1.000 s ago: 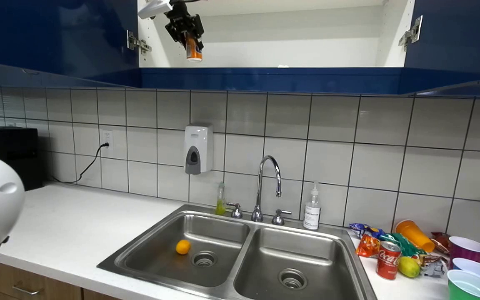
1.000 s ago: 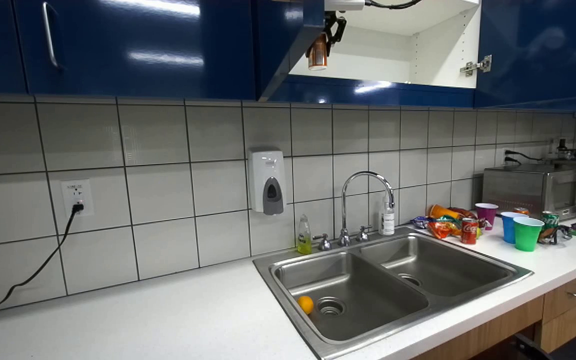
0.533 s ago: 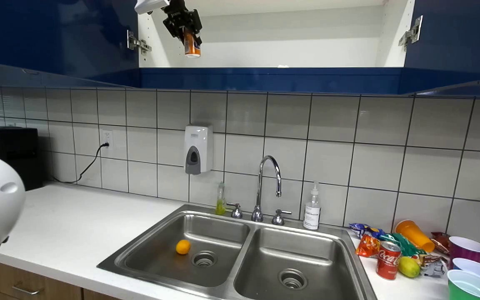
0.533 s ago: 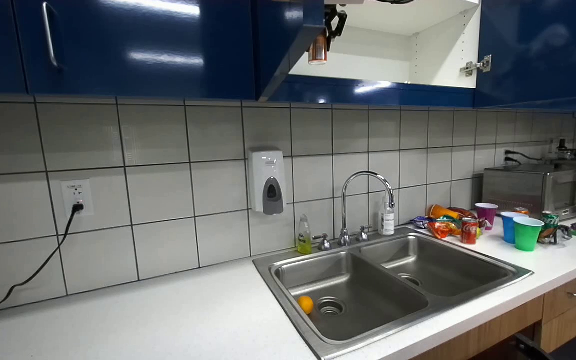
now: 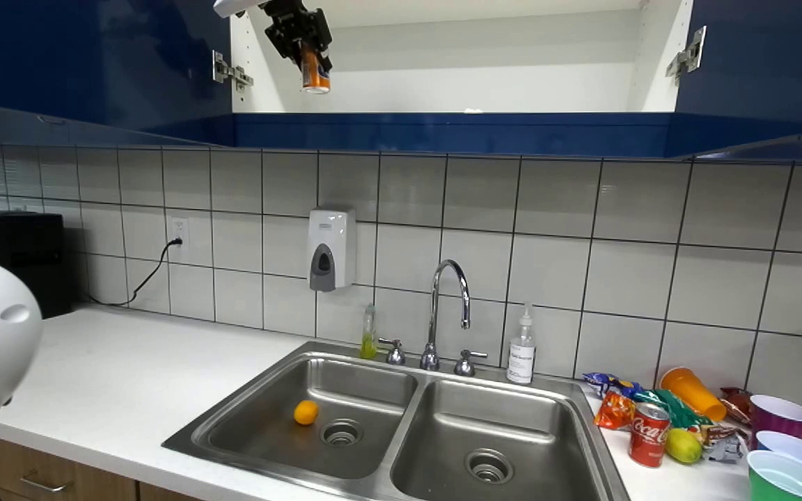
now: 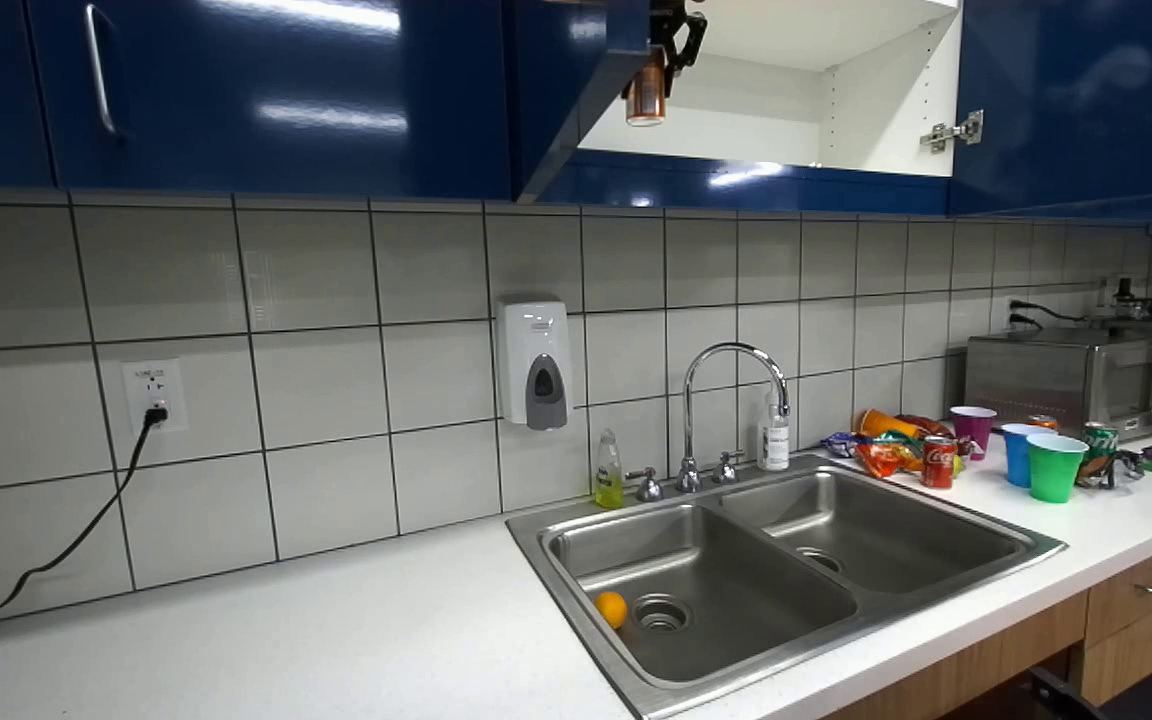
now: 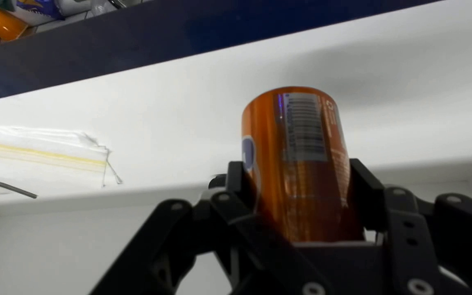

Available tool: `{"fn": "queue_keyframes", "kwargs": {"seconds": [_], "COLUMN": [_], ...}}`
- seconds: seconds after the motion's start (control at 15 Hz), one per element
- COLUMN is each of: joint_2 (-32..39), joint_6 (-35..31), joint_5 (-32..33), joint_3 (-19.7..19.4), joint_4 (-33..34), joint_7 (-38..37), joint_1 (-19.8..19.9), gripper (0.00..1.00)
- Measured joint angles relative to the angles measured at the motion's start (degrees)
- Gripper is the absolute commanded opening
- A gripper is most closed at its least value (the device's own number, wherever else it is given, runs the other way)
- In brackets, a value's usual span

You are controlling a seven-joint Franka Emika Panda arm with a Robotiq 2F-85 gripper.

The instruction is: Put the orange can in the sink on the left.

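Clasping the orange can (image 7: 293, 135) between its fingers (image 7: 236, 180), the black gripper (image 7: 296, 182) hung at an open blue cabinet (image 5: 453, 132), higher than the sink (image 5: 402, 428). A round orange item (image 5: 305, 412) sat near the drain (image 5: 340, 432) of the left basin (image 5: 269, 438).

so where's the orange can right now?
In an exterior view, the orange can is held in the gripper, left of centre near the picture's top, at the open cabinet, right of its left hinge and above the soap dispenser.
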State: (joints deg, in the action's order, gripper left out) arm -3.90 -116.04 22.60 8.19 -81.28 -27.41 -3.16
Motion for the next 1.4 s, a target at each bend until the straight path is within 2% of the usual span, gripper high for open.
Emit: {"fn": "queue_keyframes", "kwargs": {"seconds": [1.4], "joint_2": [-19.06], "joint_6": [-0.01], "joint_5": [-2.71], "joint_3": [0.82], "joint_4": [-25.28], "joint_7": [-1.74], "joint_1": [0.01], "gripper": [0.38]}}
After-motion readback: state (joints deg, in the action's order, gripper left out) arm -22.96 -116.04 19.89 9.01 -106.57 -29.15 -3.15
